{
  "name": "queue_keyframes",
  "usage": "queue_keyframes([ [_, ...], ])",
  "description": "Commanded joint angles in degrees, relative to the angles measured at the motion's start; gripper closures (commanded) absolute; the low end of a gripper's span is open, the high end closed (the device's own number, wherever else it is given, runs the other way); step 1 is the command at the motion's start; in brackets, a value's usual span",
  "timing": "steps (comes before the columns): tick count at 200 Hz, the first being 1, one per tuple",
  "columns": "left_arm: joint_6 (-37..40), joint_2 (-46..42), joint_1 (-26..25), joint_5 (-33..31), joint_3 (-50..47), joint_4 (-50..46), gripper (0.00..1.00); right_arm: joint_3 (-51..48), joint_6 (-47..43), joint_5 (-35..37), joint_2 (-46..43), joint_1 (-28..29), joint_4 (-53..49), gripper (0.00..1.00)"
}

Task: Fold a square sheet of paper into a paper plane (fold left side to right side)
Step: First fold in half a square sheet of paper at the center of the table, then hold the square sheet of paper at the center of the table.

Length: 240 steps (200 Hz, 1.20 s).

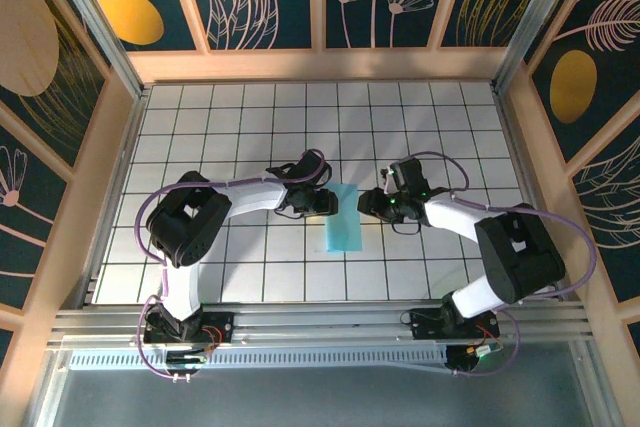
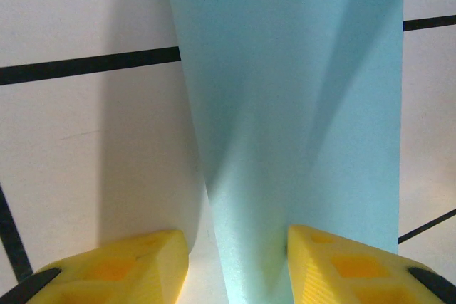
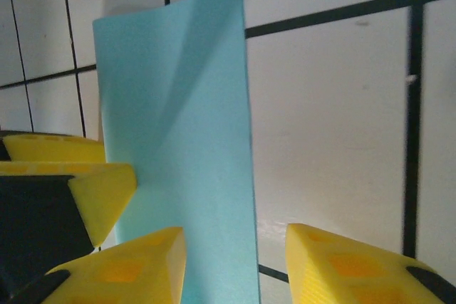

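Note:
The square sheet of paper lies on the tiled table as a narrow light-blue strip, folded over on itself. In the left wrist view the paper bulges up as a rounded fold. My left gripper straddles its near end with jaws apart; the paper touches the right finger, with a gap beside the left one. My left gripper sits at the strip's left edge and my right gripper at its right. The right gripper is open, with the paper edge by its right finger. The left gripper's fingers show beyond the sheet.
The white gridded table is ringed by a wooden rim and patterned walls. Both arms reach in from the near edge and meet at the middle of the table.

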Motion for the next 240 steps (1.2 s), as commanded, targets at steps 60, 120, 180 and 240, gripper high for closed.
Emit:
queue_keyframes([
  [60,-0.36,7.21,-1.21,-0.77,-2.89,-1.47,0.56,3.54,2.59,-6.51,8.83,4.92,6.03,0.98],
  [120,-0.38,7.22,-1.17,-0.76,-2.85,-1.38,0.56,3.37,2.07,-3.71,10.47,5.37,3.4,1.0],
  [180,-0.49,2.46,-1.19,-3.95,-2.96,-1.28,0.47,3.25,1.28,-0.76,13.04,5.37,-0.46,1.0],
  [240,-0.07,-10.22,-1.12,-9.61,-5.17,0.68,0.4,3.55,0.66,1.04,14.49,5.37,-2.72,1.0],
])
